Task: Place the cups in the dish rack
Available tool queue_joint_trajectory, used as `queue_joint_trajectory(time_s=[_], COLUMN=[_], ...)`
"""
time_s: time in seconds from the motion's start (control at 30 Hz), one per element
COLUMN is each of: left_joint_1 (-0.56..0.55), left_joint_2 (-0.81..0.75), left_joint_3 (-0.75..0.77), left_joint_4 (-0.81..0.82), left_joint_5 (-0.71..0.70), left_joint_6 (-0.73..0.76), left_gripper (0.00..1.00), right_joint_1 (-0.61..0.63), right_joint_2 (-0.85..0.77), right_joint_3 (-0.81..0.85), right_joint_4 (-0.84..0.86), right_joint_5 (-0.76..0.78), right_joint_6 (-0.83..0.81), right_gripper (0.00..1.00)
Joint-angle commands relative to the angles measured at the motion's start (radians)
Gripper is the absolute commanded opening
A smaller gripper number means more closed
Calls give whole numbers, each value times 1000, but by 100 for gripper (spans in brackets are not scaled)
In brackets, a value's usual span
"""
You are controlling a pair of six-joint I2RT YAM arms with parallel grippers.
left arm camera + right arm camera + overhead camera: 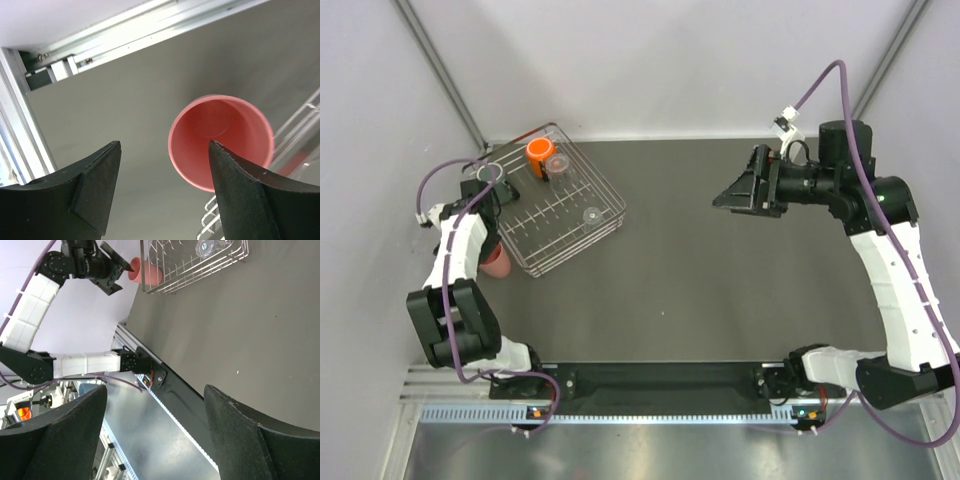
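Note:
The wire dish rack sits at the table's far left. In it stand an orange mug and a clear tumbler; a second clear tumbler is near its right edge. A salmon-pink cup stands upright on the table beside the rack's left side. My left gripper is open and empty above it. In the left wrist view the cup lies under the right fingertip, off the gripper's middle. My right gripper is open and empty, high over the right side. A dark grey cup shows at the rack's back left.
Rack wires lie just right of the pink cup. The right wrist view shows the rack, the pink cup and the left gripper far off. An aluminium rail runs along the near edge. Walls close the back and sides.

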Motion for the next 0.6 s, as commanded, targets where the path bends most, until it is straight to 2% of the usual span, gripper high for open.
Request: queue_joint_trajectory(time_s=[0.0, 0.2, 0.27, 0.37, 0.43, 0.47, 0.5, 0.57], left_joint_1=[14, 37, 43, 51, 62, 66, 69, 72], left_joint_2=[18, 18, 13, -4, -11, -16, -20, -37], left_joint_3=[-34, -65, -74, -103, -117, -117, -114, -83], left_joint_4=[42, 65, 65, 76, 85, 85, 80, 53], left_joint_5=[-2, -36, -33, -24, -16, -15, -15, -39], left_joint_6=[-39, -45, -45, -50, -51, -51, -51, -57], left_gripper=[74, 59, 49, 39, 27, 17, 1, 0], right_joint_1=[8, 6, 8, 6, 8, 8, 8, 8], right_joint_2=[10, 15, 13, 19, 19, 18, 19, 15], right_joint_3=[54, 50, 51, 60, 63, 65, 63, 62], right_joint_4=[19, 21, 21, 22, 21, 22, 21, 24], right_joint_5=[-1, 1, -1, -1, -2, -2, -4, -4], right_joint_6=[-23, -21, -20, -21, -20, -18, -20, -18], right_gripper=[78, 78, 78, 78, 78, 78, 78, 78])
